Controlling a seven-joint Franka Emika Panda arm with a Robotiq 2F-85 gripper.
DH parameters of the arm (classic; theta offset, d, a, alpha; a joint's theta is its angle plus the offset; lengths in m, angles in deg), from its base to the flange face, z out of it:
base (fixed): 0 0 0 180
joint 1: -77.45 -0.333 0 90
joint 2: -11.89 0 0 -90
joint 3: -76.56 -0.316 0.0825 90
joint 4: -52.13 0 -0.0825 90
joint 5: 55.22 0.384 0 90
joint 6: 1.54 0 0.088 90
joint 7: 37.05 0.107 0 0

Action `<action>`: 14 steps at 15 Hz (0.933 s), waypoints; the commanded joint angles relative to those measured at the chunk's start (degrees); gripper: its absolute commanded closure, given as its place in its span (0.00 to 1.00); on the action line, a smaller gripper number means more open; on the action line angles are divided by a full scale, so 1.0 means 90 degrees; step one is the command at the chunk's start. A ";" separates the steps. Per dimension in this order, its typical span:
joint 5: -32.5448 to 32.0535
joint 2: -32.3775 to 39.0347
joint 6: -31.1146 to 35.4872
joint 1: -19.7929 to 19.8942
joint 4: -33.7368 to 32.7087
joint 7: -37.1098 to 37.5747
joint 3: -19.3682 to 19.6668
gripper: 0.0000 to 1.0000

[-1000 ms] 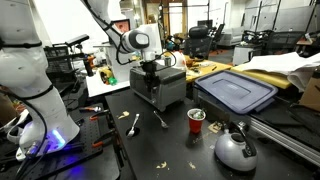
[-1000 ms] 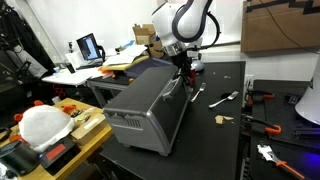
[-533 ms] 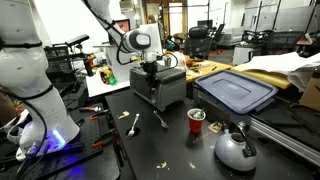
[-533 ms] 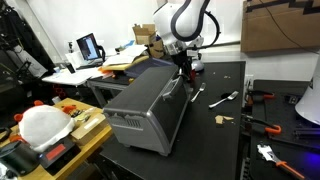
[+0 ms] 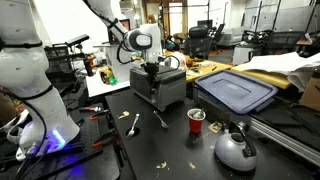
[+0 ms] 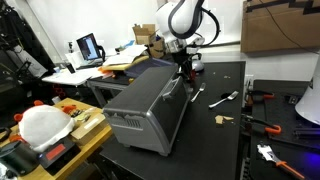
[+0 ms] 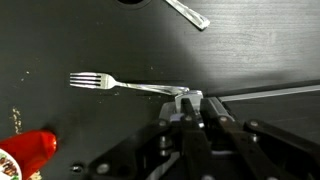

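Observation:
My gripper point(image 5: 150, 68) sits at the end of a silver toaster point(image 5: 166, 88) on the dark table, and it shows in both exterior views point(image 6: 183, 70). In the wrist view the fingers point(image 7: 190, 104) are closed on a small pale tab on the toaster's edge. The tab is held between them. The toaster also appears as a long grey box in an exterior view point(image 6: 150, 105). A fork point(image 7: 120, 83) lies on the table just beyond the fingertips.
A second utensil point(image 7: 186, 10) lies farther off. The two utensils point(image 5: 133, 123) point(image 5: 158, 119), a red cup point(image 5: 196, 120) and a kettle point(image 5: 235, 150) stand on the table. A blue bin lid point(image 5: 235, 90) lies behind. Tools point(image 6: 270, 125) lie by the table edge.
The arm's wrist has shifted very slightly. The gripper stays at the toaster's end, its fingers have closed, and nothing else has moved.

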 commanded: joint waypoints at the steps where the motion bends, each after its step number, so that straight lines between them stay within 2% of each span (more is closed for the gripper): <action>1: 0.0993 0.0195 0.0100 0.0176 -0.0156 -0.0610 -0.0056 0.97; 5: 0.1995 0.0238 0.0008 0.0390 -0.0223 -0.1429 -0.0094 0.97; 9: 0.2693 0.0288 -0.0116 0.0536 -0.0276 -0.2043 -0.0127 0.97; 10: 0.2778 0.0307 -0.0157 0.0554 -0.0302 -0.2115 -0.0126 0.62; 12: 0.2812 0.0294 -0.0123 0.0551 -0.0303 -0.2049 -0.0111 0.56; 14: 0.2397 0.0229 0.0044 0.0416 -0.0248 -0.1629 -0.0066 0.41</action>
